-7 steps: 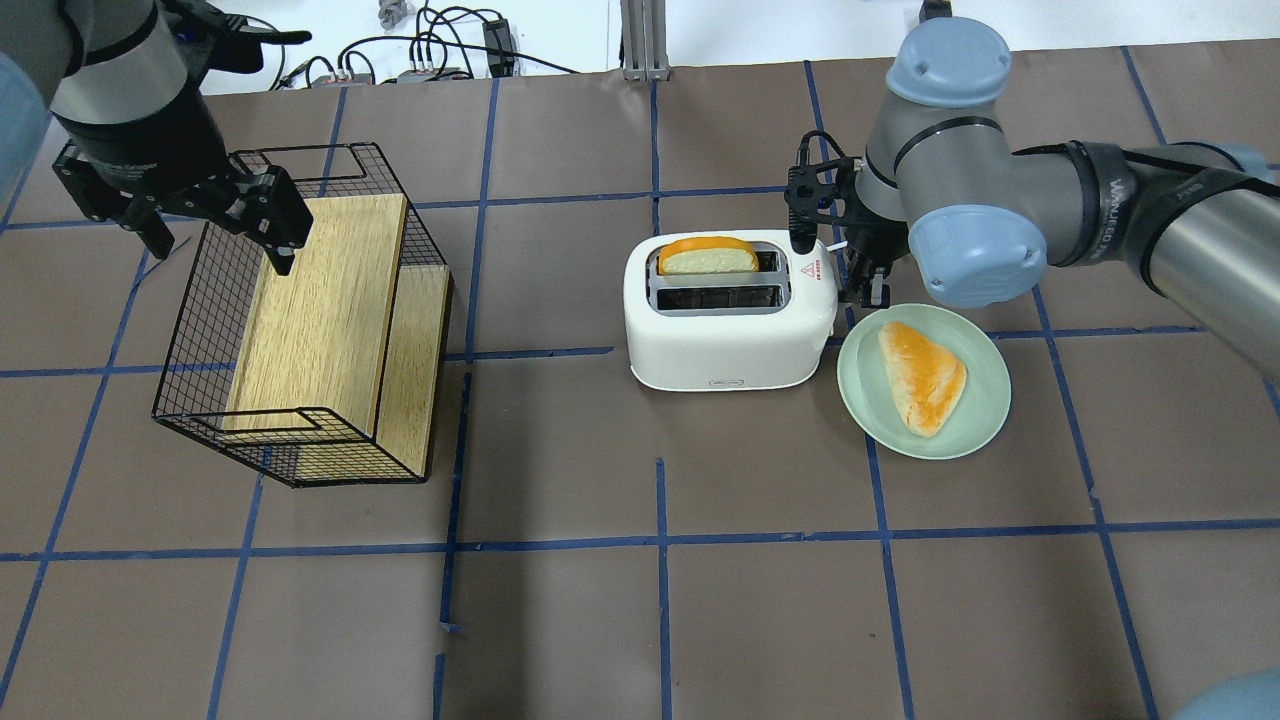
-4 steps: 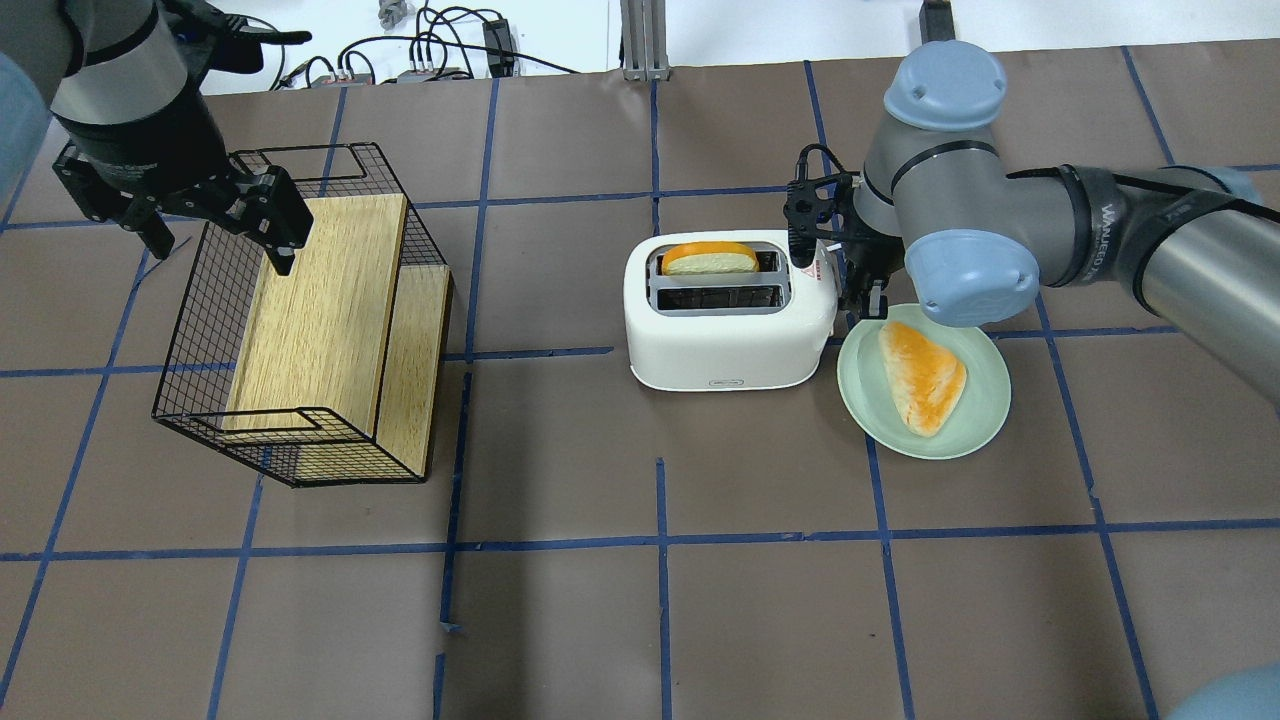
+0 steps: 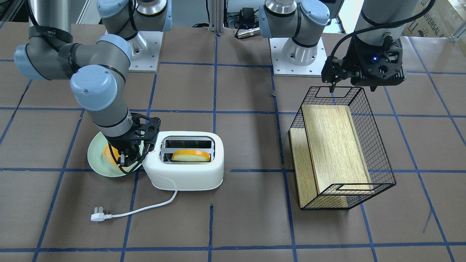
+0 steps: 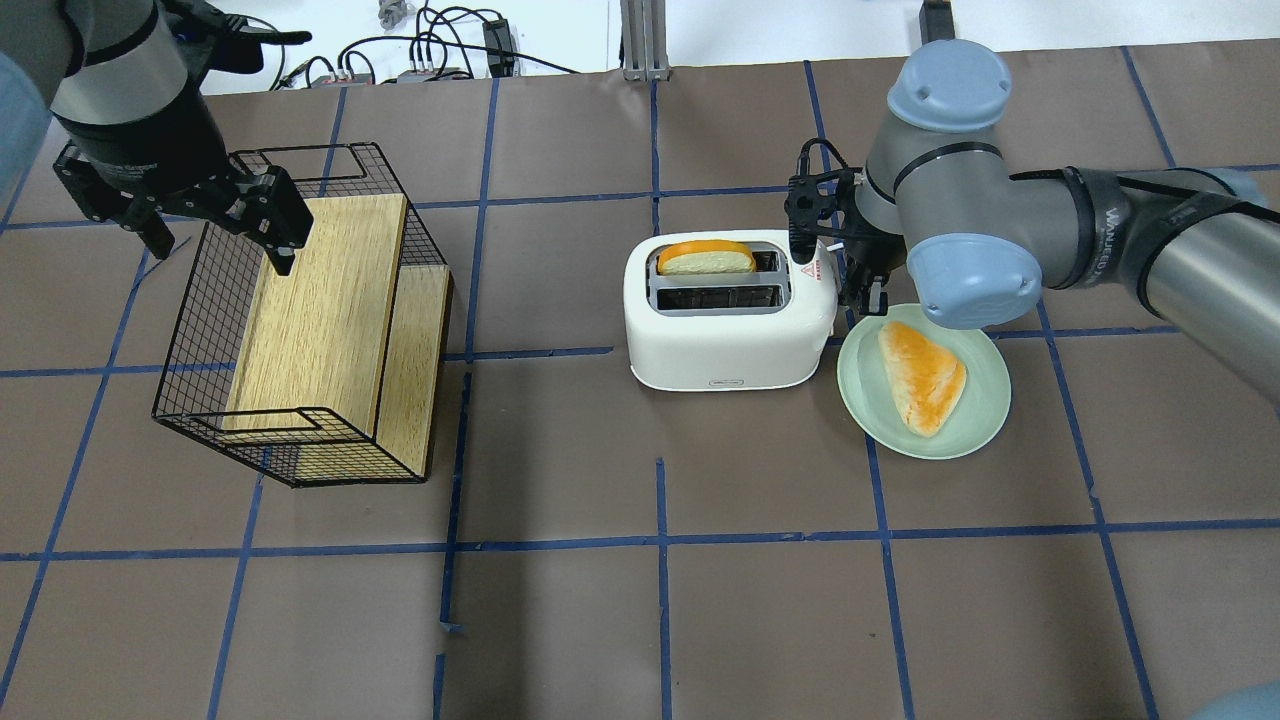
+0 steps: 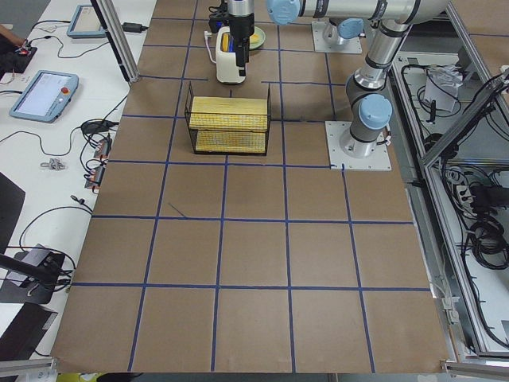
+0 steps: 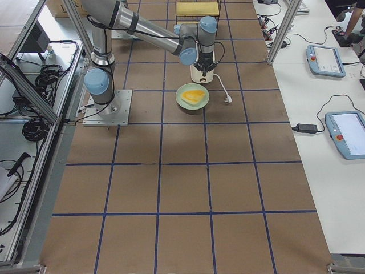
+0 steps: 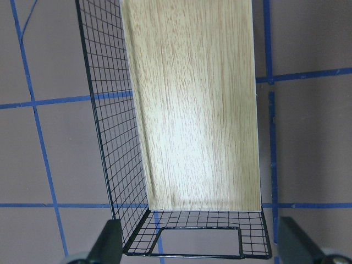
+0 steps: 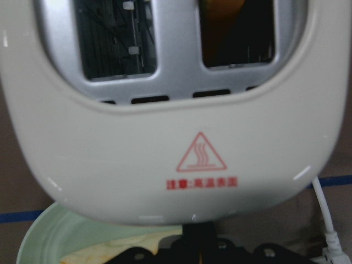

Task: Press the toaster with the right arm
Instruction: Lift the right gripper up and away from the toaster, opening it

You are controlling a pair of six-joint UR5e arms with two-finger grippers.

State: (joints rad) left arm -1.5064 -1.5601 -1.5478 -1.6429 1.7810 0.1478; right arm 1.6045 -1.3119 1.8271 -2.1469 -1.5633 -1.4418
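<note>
The white toaster (image 4: 730, 335) stands mid-table, with a bread slice (image 4: 705, 258) in its far slot; it also shows in the front view (image 3: 185, 178). My right gripper (image 4: 868, 293) is at the toaster's right end, fingers pointing down beside the red triangle mark. In the right wrist view the toaster (image 8: 181, 126) fills the frame and the black fingers (image 8: 198, 245) sit together against its end, so the gripper looks shut. My left gripper (image 4: 215, 235) is open and empty above the far end of the wire basket (image 4: 190, 330).
A pale green plate (image 4: 985, 425) with a bread piece (image 4: 922, 375) lies right next to the toaster, under my right wrist. The toaster's cord and plug (image 3: 97, 217) trail on the operators' side. The basket holds a wooden board (image 4: 325, 300).
My right arm has dropped a little at the toaster's end, and the bread slice sits slightly lower in its slot. The left arm has not moved.
</note>
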